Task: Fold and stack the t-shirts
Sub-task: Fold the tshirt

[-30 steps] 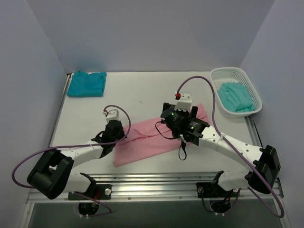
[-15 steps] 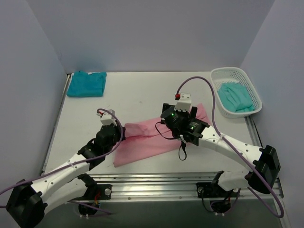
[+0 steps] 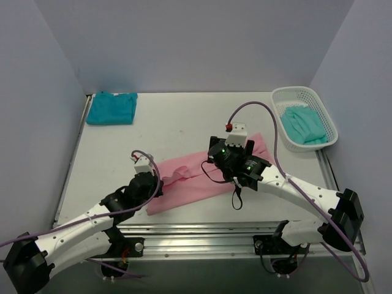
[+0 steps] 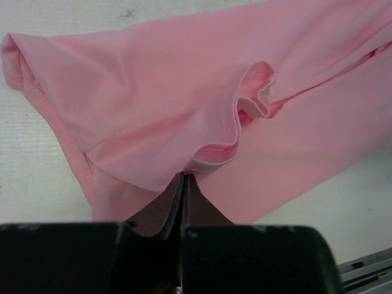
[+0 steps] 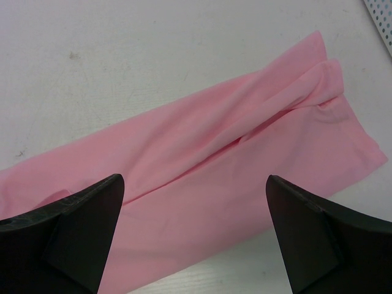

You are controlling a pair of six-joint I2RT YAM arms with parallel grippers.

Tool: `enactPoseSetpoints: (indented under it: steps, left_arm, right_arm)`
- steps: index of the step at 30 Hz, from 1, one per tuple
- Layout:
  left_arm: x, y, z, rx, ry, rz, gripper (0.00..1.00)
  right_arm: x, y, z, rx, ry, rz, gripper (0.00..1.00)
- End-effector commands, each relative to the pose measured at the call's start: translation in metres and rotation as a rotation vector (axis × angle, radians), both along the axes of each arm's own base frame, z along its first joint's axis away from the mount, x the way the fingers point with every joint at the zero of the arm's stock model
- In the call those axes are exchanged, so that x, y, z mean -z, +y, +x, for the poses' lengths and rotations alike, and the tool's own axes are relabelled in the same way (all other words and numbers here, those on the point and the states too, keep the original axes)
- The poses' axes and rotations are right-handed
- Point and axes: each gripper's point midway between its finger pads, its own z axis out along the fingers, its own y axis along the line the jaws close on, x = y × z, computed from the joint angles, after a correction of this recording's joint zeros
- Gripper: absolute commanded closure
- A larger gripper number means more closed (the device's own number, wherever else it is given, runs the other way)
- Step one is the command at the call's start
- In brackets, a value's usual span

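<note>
The light pink t-shirt (image 3: 196,180) lies as a long folded strip across the middle of the table. My left gripper (image 3: 158,180) is at its left end, shut on a ruffled hem fold of the pink shirt (image 4: 202,110), with the fingertips (image 4: 184,179) pinched together. My right gripper (image 3: 229,156) hovers open over the strip's right half, its fingers wide apart above the pink cloth (image 5: 245,153) and holding nothing. The deep teal t-shirt (image 3: 111,108) lies folded at the back left corner. The mint-teal t-shirt (image 3: 303,124) lies crumpled in the basket.
A white mesh basket (image 3: 306,92) stands at the back right edge of the table. Purple cables loop over both arms. A metal rail (image 3: 202,236) runs along the near edge. Grey walls close in the left, back and right.
My left arm has swung up and toward the near edge, and its gripper now holds the pink shirt's left end, which has bunched into a ruffle. My right gripper shifted slightly.
</note>
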Motion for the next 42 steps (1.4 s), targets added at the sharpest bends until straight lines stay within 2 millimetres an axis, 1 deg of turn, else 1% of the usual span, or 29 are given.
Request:
enactPoseSetpoints:
  steps: [1, 2, 3, 4, 6, 7, 8, 10, 12, 16, 19, 20, 21, 22, 23, 24, 25, 26, 27, 29, 30, 32, 34, 35, 36, 38, 39, 41, 42]
  left_arm:
    - [0.003, -0.013, -0.002, 0.025, 0.053, 0.013, 0.98]
    - [0.007, -0.014, -0.004, 0.03, 0.08, 0.035, 0.98]
    - [0.011, -0.02, -0.006, 0.045, 0.106, 0.057, 0.98]
    - [0.012, -0.021, -0.004, 0.04, 0.11, 0.066, 0.98]
    - [0.013, -0.034, -0.011, 0.082, 0.114, 0.084, 0.98]
    - [0.02, -0.034, -0.013, 0.08, 0.125, 0.117, 0.98]
    - [0.022, -0.039, -0.018, 0.102, 0.133, 0.13, 0.98]
    - [0.021, -0.046, -0.021, 0.128, 0.143, 0.144, 0.98]
    - [0.026, -0.05, -0.031, 0.166, 0.166, 0.187, 0.98]
    - [0.025, -0.047, -0.041, 0.164, 0.181, 0.246, 0.98]
    - [0.02, -0.048, -0.049, 0.173, 0.188, 0.238, 0.96]
    - [0.016, -0.043, -0.053, 0.156, 0.201, 0.245, 0.88]
    - [0.013, -0.04, -0.056, 0.145, 0.203, 0.252, 0.76]
    - [0.009, -0.03, -0.06, 0.125, 0.198, 0.279, 0.58]
    - [0.005, -0.028, -0.06, 0.104, 0.198, 0.259, 0.32]
    - [0.003, -0.025, -0.062, 0.098, 0.192, 0.258, 0.18]
    - [-0.003, -0.022, -0.064, 0.101, 0.181, 0.237, 0.03]
    - [-0.005, -0.02, -0.066, 0.099, 0.18, 0.223, 0.06]
    - [-0.005, -0.017, -0.067, 0.097, 0.177, 0.219, 0.06]
    - [-0.014, -0.012, -0.07, 0.094, 0.16, 0.18, 0.06]
    - [-0.016, -0.011, -0.069, 0.093, 0.148, 0.166, 0.06]
    - [-0.021, -0.009, -0.068, 0.087, 0.122, 0.132, 0.06]
    - [-0.024, -0.008, -0.064, 0.07, 0.085, 0.103, 0.06]
    - [-0.025, -0.008, -0.062, 0.063, 0.073, 0.093, 0.06]
    - [-0.027, -0.006, -0.057, 0.037, 0.046, 0.096, 0.06]
    - [-0.023, -0.006, -0.05, -0.003, 0.023, 0.086, 0.06]
    - [-0.025, -0.003, -0.044, -0.036, 0.001, 0.091, 0.06]
    - [-0.024, -0.007, -0.038, -0.055, -0.014, 0.095, 0.06]
    - [-0.026, -0.007, -0.034, -0.073, -0.03, 0.099, 0.06]
  right_arm:
    - [-0.008, -0.001, -0.005, 0.004, -0.018, 0.028, 0.04]
    - [-0.009, -0.002, -0.006, 0.006, -0.02, 0.029, 0.04]
    - [-0.009, -0.004, -0.007, 0.009, -0.02, 0.027, 0.04]
    - [-0.01, -0.004, -0.008, 0.009, -0.021, 0.031, 0.04]
    - [-0.01, -0.007, -0.011, 0.01, -0.02, 0.029, 0.04]
    - [-0.009, -0.008, -0.011, 0.016, -0.021, 0.033, 0.04]
    - [-0.008, -0.009, -0.012, 0.017, -0.02, 0.033, 0.04]
    - [-0.004, -0.012, -0.014, 0.024, -0.015, 0.031, 0.04]
    - [0.0, -0.013, -0.017, 0.027, -0.01, 0.032, 0.05]
    - [0.002, -0.011, -0.02, 0.023, -0.007, 0.046, 0.04]
    - [0.002, -0.008, -0.021, 0.019, -0.007, 0.051, 0.04]
    - [0.002, -0.007, -0.021, 0.017, -0.005, 0.053, 0.05]
    - [0.002, -0.005, -0.021, 0.013, -0.006, 0.056, 0.05]
    - [0.005, -0.003, -0.02, 0.013, -0.002, 0.053, 0.05]
    - [0.006, 0.0, -0.019, 0.008, 0.0, 0.062, 0.04]
    - [0.01, 0.004, -0.019, 0.001, 0.01, 0.057, 0.05]
    - [0.011, 0.007, -0.018, -0.005, 0.01, 0.06, 0.04]
    - [0.01, 0.013, -0.018, -0.016, 0.01, 0.071, 0.04]
    - [0.014, 0.017, -0.016, -0.02, 0.017, 0.064, 0.05]
    - [0.01, 0.027, -0.013, -0.036, 0.007, 0.076, 0.05]
    - [0.014, 0.032, -0.011, -0.042, 0.015, 0.068, 0.05]
    - [0.013, 0.041, -0.007, -0.053, 0.009, 0.068, 0.05]
    - [0.014, 0.053, -0.001, -0.069, 0.008, 0.068, 0.05]
    - [0.011, 0.06, 0.003, -0.08, -0.009, 0.08, 0.05]
    - [0.013, 0.067, 0.008, -0.086, -0.013, 0.078, 0.05]
    - [0.012, 0.079, 0.016, -0.106, -0.031, 0.082, 0.05]
    - [0.02, 0.085, 0.02, -0.111, -0.022, 0.065, 0.05]
    - [0.019, 0.1, 0.027, -0.133, -0.035, 0.085, 0.07]
    - [0.028, 0.109, 0.031, -0.154, -0.03, 0.073, 0.1]
